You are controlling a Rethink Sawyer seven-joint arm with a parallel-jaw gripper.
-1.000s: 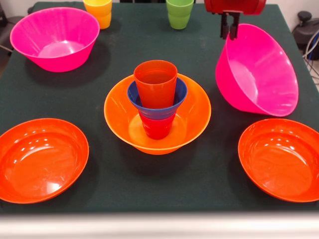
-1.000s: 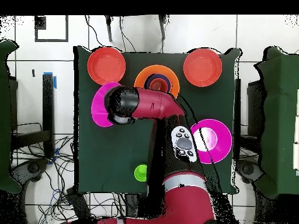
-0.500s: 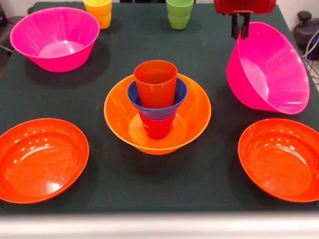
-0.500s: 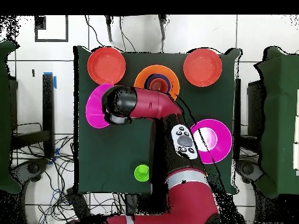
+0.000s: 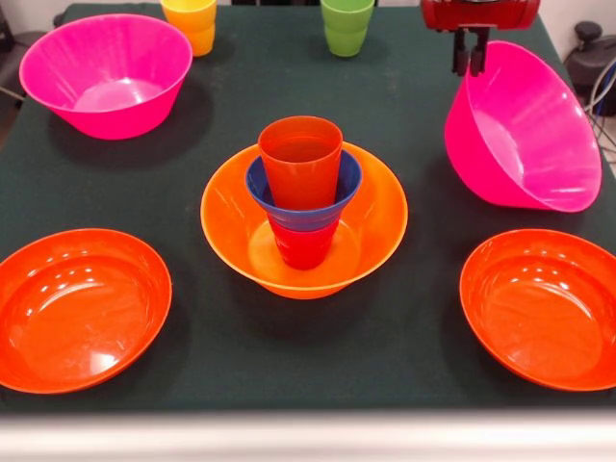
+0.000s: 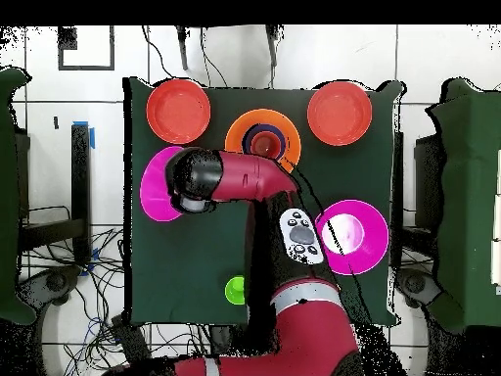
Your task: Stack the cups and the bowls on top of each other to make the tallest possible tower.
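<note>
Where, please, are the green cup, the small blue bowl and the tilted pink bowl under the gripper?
green cup (image 5: pixel 346 29), front view, on its outer wall.
small blue bowl (image 5: pixel 258 189), front view, on its rim's left side.
tilted pink bowl (image 5: pixel 525 130), front view, on its inner wall.

I saw the dark green counter (image 5: pixel 404 366) carrying orange base bowl (image 5: pixel 371 217), pink bowl (image 5: pixel 106 72), two red-orange bowls (image 5: pixel 77 308), yellow cup (image 5: pixel 191 21), green cup (image 5: pixel 346 27).

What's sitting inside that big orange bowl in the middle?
Inside the large orange bowl stands a red cup, with a small blue bowl on it and an orange cup on top. The red cup's upper part is hidden by the blue bowl.
</note>
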